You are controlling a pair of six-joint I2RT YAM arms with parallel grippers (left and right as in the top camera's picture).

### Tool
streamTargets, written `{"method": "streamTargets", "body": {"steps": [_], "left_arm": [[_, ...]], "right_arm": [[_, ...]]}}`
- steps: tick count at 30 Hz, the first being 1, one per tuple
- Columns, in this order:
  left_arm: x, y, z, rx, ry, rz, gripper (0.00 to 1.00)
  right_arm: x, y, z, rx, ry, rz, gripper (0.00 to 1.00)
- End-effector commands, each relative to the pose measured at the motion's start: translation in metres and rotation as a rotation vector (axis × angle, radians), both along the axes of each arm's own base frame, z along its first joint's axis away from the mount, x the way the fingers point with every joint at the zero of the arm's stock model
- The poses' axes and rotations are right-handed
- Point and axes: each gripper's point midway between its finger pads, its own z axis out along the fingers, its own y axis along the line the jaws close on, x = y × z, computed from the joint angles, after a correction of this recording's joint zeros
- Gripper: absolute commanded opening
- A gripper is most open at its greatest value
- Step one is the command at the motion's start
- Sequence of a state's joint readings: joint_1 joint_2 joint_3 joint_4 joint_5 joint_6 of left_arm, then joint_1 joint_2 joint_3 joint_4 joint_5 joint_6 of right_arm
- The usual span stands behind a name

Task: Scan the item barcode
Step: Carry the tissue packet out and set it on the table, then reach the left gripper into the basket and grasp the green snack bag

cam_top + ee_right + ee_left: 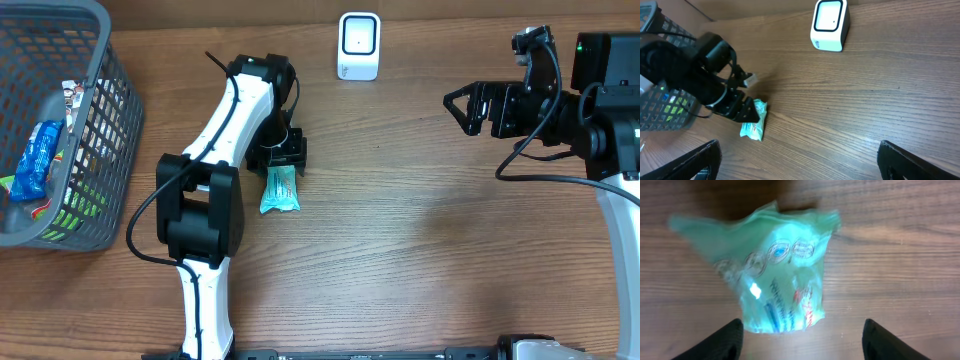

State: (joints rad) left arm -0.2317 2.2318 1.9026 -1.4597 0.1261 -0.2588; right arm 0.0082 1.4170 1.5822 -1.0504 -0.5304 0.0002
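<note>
Overhead: teal snack packet (280,190) lies flat on the table (420,250), its long axis pointing at the left gripper (281,158) hovering above its far end, jaws spread, empty. Right gripper (458,106) also spread, well apart. Barcode scanner (359,45) lies beyond.

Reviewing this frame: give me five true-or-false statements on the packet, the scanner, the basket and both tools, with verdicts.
1. The green packet lies on the table. True.
2. The left tool is clamped on the packet. False: its fingers stand wide apart, not closed on it.
3. The white scanner stands near the table's far edge, apart from the packet. True.
4. The basket is empty. False: it holds several colourful packets.
5. The right tool holds the scanner. False: it is open, empty and away from the scanner.
</note>
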Motion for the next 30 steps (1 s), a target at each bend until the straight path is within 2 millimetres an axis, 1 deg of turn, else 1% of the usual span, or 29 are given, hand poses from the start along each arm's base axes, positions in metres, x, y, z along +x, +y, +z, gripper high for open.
{"method": "streamTargets", "body": {"steps": [1, 2, 3, 5, 7, 8, 9, 10, 12, 13, 15, 16, 17, 19, 21, 22, 23, 24, 26, 28, 29, 30], "left_arm": [[0.029, 0.008, 0.041, -0.021, -0.113, -0.014, 0.7], [0.037, 0.011, 0.061, -0.031, -0.157, -0.013, 0.7], [0.043, 0.013, 0.076, -0.036, -0.191, -0.011, 0.7], [0.059, 0.02, 0.117, -0.042, -0.302, 0.005, 0.7], [0.079, 0.035, 0.174, -0.057, -0.493, 0.011, 0.72], [0.084, 0.042, 0.195, -0.061, -0.566, 0.024, 0.74], [0.087, 0.052, 0.216, -0.057, -0.638, 0.044, 0.81], [0.089, 0.064, 0.235, -0.047, -0.704, 0.068, 0.83], [0.087, 0.096, 0.272, -0.02, -0.819, 0.134, 0.86], [0.081, 0.119, 0.29, -0.003, -0.868, 0.191, 0.86], [0.065, 0.16, 0.311, 0.035, -0.92, 0.294, 0.86], [0.049, 0.199, 0.326, 0.078, -0.955, 0.391, 0.86], [0.038, 0.221, 0.332, 0.106, -0.97, 0.446, 0.86], [0.018, 0.259, 0.341, 0.157, -0.989, 0.54, 0.86], [-0.004, 0.3, 0.344, 0.209, -0.989, 0.666, 0.87], [-0.013, 0.317, 0.342, 0.226, -0.98, 0.718, 0.87], [-0.021, 0.331, 0.337, 0.236, -0.963, 0.759, 0.87], [-0.026, 0.341, 0.332, 0.241, -0.943, 0.789, 0.86], [-0.037, 0.359, 0.313, 0.247, -0.872, 0.848, 0.83], [-0.045, 0.371, 0.287, 0.256, -0.776, 0.879, 0.79], [-0.048, 0.374, 0.277, 0.267, -0.737, 0.888, 0.78], [-0.053, 0.378, 0.263, 0.291, -0.677, 0.897, 0.77]], "right_arm": [[0.003, 0.0, 0.011, -0.004, -0.036, 0.0, 1.0], [0.003, 0.0, 0.012, -0.004, -0.038, 0.0, 1.0], [0.003, 0.0, 0.012, -0.004, -0.038, 0.0, 1.0], [0.003, 0.0, 0.012, -0.004, -0.037, 0.0, 1.0], [0.003, 0.0, 0.012, -0.004, -0.037, 0.0, 1.0], [0.003, 0.0, 0.012, -0.004, -0.037, 0.0, 1.0], [0.003, 0.0, 0.012, -0.004, -0.037, 0.0, 1.0], [0.003, 0.0, 0.012, -0.004, -0.037, 0.0, 1.0], [0.002, 0.0, 0.011, -0.004, -0.033, 0.0, 1.0], [0.002, 0.0, 0.011, -0.004, -0.03, 0.0, 1.0], [0.001, 0.0, 0.01, -0.005, -0.026, 0.0, 1.0], [0.001, 0.0, 0.01, -0.005, -0.025, 0.0, 1.0], [0.001, 0.0, 0.01, -0.004, -0.025, 0.0, 1.0], [0.001, 0.0, 0.01, -0.004, -0.023, 0.0, 1.0], [0.0, 0.0, 0.009, -0.005, -0.022, 0.0, 1.0], [0.0, 0.0, 0.009, -0.005, -0.022, 0.0, 1.0], [0.0, 0.0, 0.009, -0.005, -0.022, 0.0, 1.0], [0.0, 0.0, 0.009, -0.005, -0.023, 0.0, 1.0], [0.001, 0.0, 0.009, -0.005, -0.023, 0.001, 1.0], [0.001, 0.0, 0.01, -0.005, -0.024, 0.001, 1.0], [0.001, 0.0, 0.01, -0.005, -0.024, 0.001, 1.0], [0.001, 0.0, 0.01, -0.005, -0.026, 0.001, 1.0]]}}
